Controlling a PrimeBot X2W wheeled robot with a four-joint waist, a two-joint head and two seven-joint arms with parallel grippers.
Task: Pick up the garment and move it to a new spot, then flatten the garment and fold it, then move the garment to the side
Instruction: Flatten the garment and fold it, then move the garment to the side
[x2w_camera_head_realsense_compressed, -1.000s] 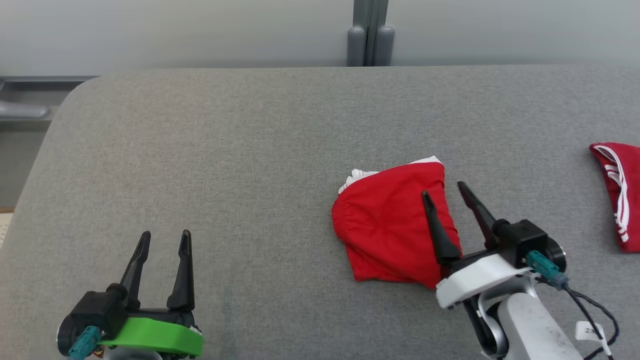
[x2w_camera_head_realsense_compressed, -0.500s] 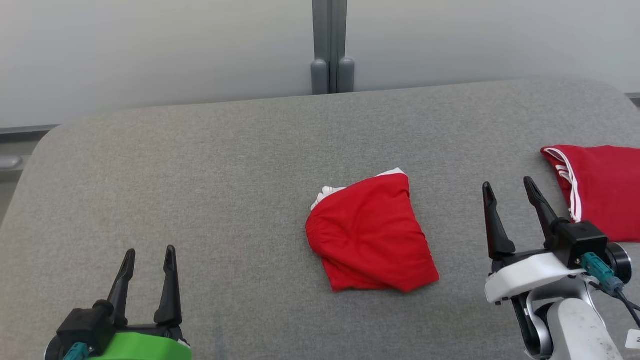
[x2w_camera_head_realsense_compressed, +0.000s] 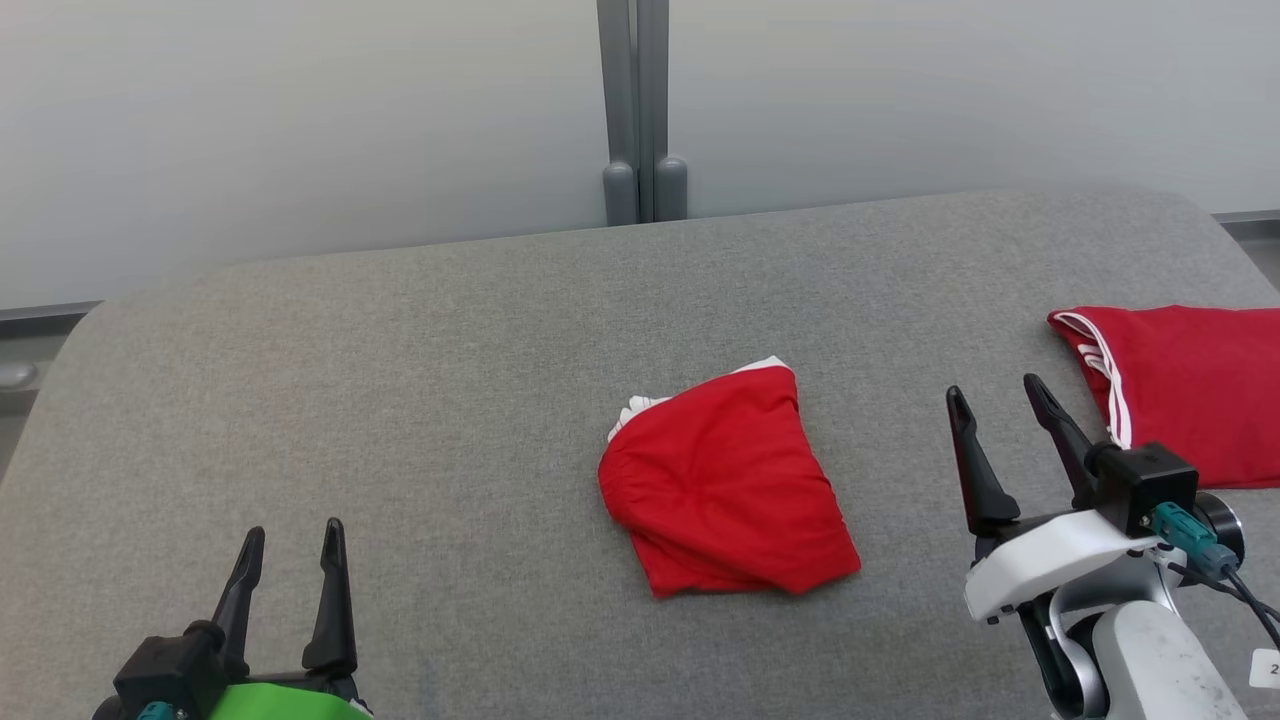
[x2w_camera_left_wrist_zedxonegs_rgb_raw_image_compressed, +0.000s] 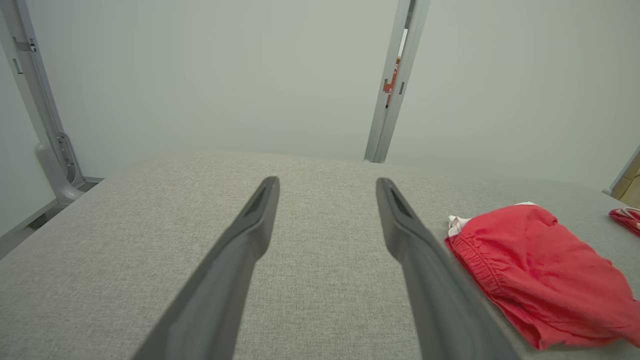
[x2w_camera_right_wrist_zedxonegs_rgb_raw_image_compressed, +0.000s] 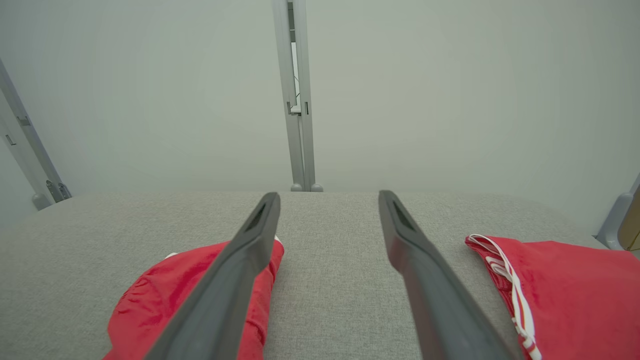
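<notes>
A red garment (x2w_camera_head_realsense_compressed: 725, 480), folded into a compact bundle with white trim at its far edge, lies mid-table. The left wrist view has the garment (x2w_camera_left_wrist_zedxonegs_rgb_raw_image_compressed: 535, 265) at its right; in the right wrist view it (x2w_camera_right_wrist_zedxonegs_rgb_raw_image_compressed: 165, 295) lies behind the left finger. My right gripper (x2w_camera_head_realsense_compressed: 995, 386) hovers open to the right of it, apart from it, with nothing between its fingers (x2w_camera_right_wrist_zedxonegs_rgb_raw_image_compressed: 329, 195). My left gripper (x2w_camera_head_realsense_compressed: 294, 528) stands open and empty near the front left (x2w_camera_left_wrist_zedxonegs_rgb_raw_image_compressed: 327, 180), well clear of the cloth.
A second red garment (x2w_camera_head_realsense_compressed: 1190, 390) with white stripes lies at the table's right edge, just right of my right gripper (x2w_camera_right_wrist_zedxonegs_rgb_raw_image_compressed: 575, 290). The grey fabric table (x2w_camera_head_realsense_compressed: 400, 400) has rounded far corners. Behind it stand a pale wall and a grey post (x2w_camera_head_realsense_compressed: 640, 100).
The head camera has shifted, so the whole picture moved. My right gripper, which hung open over the folded garment's right edge, has drawn away to the right. The garment lies as before.
</notes>
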